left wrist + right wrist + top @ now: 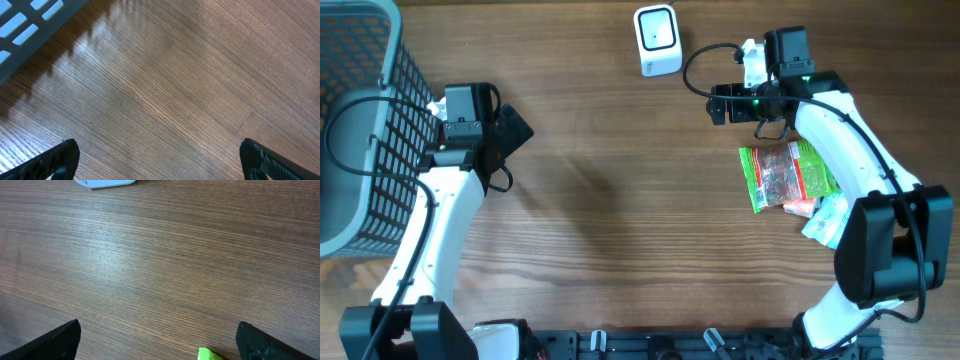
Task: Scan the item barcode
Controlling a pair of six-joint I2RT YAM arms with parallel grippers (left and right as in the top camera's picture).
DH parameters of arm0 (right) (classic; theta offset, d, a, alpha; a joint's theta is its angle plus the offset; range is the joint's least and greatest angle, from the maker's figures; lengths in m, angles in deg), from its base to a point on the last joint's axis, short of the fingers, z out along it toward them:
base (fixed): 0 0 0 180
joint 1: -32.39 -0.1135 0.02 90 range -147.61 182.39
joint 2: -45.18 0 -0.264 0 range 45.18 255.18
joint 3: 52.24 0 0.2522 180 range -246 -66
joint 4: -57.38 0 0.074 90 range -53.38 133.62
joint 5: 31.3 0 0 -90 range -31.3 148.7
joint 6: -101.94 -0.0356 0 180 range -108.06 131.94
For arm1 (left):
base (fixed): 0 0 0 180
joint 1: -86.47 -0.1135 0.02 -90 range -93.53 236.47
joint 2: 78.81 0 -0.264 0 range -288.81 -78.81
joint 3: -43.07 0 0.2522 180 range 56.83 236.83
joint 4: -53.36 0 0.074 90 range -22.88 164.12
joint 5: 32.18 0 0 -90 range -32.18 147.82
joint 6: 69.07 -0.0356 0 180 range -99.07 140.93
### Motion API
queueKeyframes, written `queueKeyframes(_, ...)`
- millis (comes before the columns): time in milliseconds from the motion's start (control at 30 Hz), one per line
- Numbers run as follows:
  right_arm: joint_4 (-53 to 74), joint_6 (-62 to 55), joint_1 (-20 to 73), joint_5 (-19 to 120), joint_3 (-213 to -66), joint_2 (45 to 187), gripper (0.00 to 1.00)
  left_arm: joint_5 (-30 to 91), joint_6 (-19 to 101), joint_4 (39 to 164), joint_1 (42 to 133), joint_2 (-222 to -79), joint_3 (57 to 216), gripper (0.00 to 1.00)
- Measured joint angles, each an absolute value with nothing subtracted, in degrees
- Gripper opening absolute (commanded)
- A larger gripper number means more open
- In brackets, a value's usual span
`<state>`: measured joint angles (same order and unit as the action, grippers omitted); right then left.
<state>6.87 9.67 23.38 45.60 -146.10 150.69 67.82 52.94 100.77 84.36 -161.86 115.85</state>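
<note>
Green packet (785, 175) just beside the open right hand (718, 105), clear of it

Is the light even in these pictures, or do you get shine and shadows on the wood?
Overhead: soft, even light on the table, faint shadows only. Left wrist: a pale sheen beside the jagged shadow of the basket. Right wrist: a mild bright patch left of centre, below the scanner.
</note>
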Motion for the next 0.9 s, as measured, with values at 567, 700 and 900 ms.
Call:
queueKeyframes(567,6.89,9.67,21.13,45.40,-146.10,110.26,1.00,67.82,52.94,100.77,84.36,-161.86,115.85,1.00)
queueKeyframes(700,6.78,9.67,21.13,45.40,-146.10,101.01,1.00,67.82,52.96,100.77,84.36,-161.86,115.85,1.00)
queueKeyframes(900,3.26,10.53,21.13,46.41,-146.16,88.53,1.00,67.82,52.94,100.81,84.36,-161.86,115.85,1.00)
